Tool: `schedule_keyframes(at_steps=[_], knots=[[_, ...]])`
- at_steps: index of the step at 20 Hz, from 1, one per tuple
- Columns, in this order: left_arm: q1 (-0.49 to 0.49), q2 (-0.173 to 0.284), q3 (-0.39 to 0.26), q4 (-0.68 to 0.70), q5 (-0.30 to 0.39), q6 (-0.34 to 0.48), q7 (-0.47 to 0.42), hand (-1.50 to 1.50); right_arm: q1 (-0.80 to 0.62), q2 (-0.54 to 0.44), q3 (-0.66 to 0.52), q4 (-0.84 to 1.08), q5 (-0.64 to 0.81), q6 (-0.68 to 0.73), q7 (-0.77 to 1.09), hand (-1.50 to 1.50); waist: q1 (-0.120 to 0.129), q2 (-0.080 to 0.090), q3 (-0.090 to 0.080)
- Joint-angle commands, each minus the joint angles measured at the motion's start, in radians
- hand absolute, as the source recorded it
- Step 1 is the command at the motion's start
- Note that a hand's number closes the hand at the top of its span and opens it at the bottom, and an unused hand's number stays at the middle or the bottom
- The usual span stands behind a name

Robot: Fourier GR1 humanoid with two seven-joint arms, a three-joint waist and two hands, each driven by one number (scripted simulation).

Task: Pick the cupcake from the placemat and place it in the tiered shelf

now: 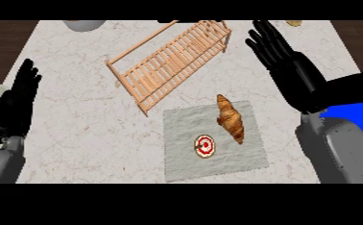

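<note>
A small cupcake [205, 146] with red and white frosting stands on the grey placemat [184, 161], left of a brown croissant [231, 118]. The wooden tiered shelf [170, 60] lies slanted across the counter behind the mat. My right hand [284, 63] is open, fingers straight, raised to the right of the shelf and above the croissant's far side. At the left edge my left hand [20, 99] rests open, fingers up. Neither hand touches the cupcake.
A grey bowl [83, 25] shows partly at the back left edge. A small yellowish item [294, 23] sits at the back right. The marble counter [78, 142] ends in dark wood at both sides.
</note>
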Motion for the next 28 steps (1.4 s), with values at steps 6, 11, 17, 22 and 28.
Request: schedule_keyframes(at_steps=[6,11,17,22,28], knots=[[-0.014,-0.137,-0.086,-0.191,-0.044,0.062,0.004,0.00,-0.058,0.140,0.256,0.116,0.171,0.084,-0.064,1.50,0.055,-0.010,-0.001],[0.012,-0.142,-0.086,-0.247,-0.022,0.046,0.105,0.00,0.104,0.222,0.168,0.153,0.146,-0.035,-0.140,-1.50,0.023,-0.012,-0.001],[0.091,-0.182,-0.116,-0.297,-0.074,0.084,0.067,0.00,0.060,0.004,0.165,-0.052,0.082,0.232,-0.020,-1.50,0.010,-0.019,-0.003],[0.051,-0.130,-0.065,-0.280,-0.031,0.030,0.101,0.00,-0.077,-0.130,0.264,-0.109,0.213,0.323,0.143,-1.50,0.019,-0.020,-0.005],[0.079,-0.185,-0.122,-0.306,-0.094,0.096,0.098,0.00,-0.164,-0.250,0.366,-0.273,0.429,0.363,0.316,-1.50,0.008,-0.024,-0.005]])
